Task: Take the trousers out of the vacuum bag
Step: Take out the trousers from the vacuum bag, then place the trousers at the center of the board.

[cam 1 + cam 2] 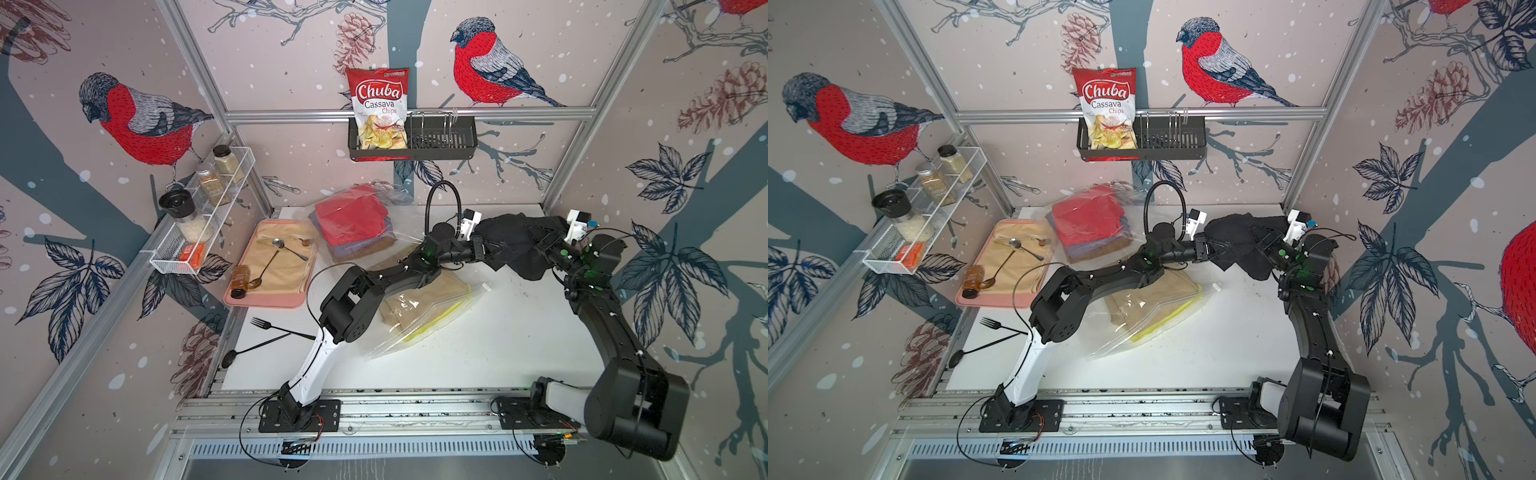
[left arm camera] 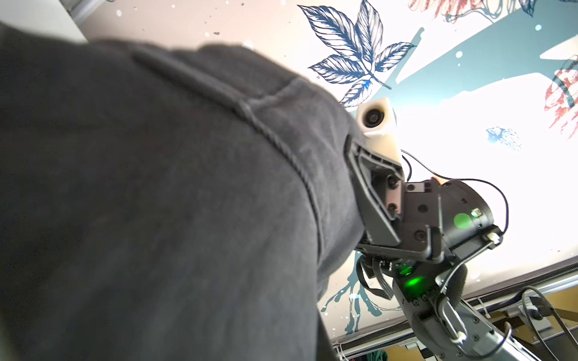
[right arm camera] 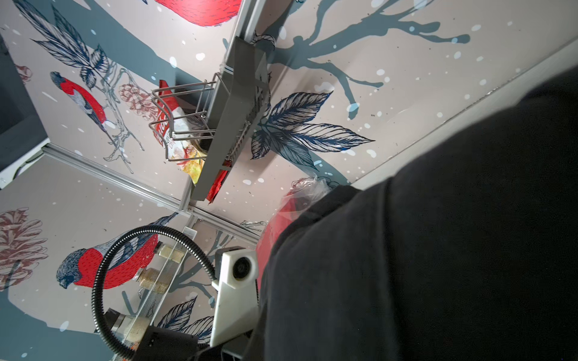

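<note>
Black trousers (image 1: pixel 515 255) are hanging between left tool (image 1: pixel 498 247) and right tool (image 1: pixel 534 236), both pinching cloth. Should be spreading evenly, lowering clear of bag (image 1: pixel 419 336).

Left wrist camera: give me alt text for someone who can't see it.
The black trousers, a stitched seam running across them, fill most of the frame close to the lens. At the cloth's edge the right gripper is shut on the fabric, its white wrist camera beside it, against leaf-printed wallpaper.
</note>
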Tool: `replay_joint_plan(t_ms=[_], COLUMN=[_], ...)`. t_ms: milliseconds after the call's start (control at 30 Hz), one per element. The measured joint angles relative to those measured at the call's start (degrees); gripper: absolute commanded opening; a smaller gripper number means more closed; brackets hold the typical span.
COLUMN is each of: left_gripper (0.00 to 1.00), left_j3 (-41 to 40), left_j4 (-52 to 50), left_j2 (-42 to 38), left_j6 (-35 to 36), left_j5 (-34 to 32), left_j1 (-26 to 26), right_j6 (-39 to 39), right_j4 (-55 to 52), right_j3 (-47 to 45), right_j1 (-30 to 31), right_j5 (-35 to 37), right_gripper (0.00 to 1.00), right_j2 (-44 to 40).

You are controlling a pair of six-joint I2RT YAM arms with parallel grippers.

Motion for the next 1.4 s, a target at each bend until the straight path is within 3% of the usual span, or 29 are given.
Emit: replay_joint_plan(t_ms=[200, 500, 600, 967, 1167, 1400], left_gripper=[0.04, 0.02, 0.02, 0.00, 0.00, 0.00], left_j3=[11.1, 38.3, 41.7, 37.9, 24.0, 10.0], left_j4=[-6.9, -17.0, -17.6, -12.1, -8.3, -8.5], left_j2=[4.5, 20.2, 22.9, 25.0, 20.7, 9.9], left_j6=[2.1, 1.9, 0.9, -3.9, -4.3, -0.9], left_j5=[2.0, 5.0, 5.9, 6.8, 9.4, 11.2], left_j1=[1.2, 3.9, 5.1, 6.6, 6.7, 7.1], right_j6=[-3.7, -10.3, -11.5, -14.8, -16.7, -17.4], right_j4=[-1.9, -5.0, -5.2, 0.0, 0.3, 0.7], right_j3=[4.3, 12.2, 14.5, 13.2, 6.2, -0.2], right_j1=[0.0, 1.9, 2.6, 6.3, 7.1, 7.0], right_j5=[1.9, 9.3, 9.8, 12.2, 13.2, 10.7], right_gripper=[0.00, 0.00, 0.00, 0.00, 0.00, 0.00], right_j2=[4.8, 13.7, 17.3, 22.3, 18.6, 13.5])
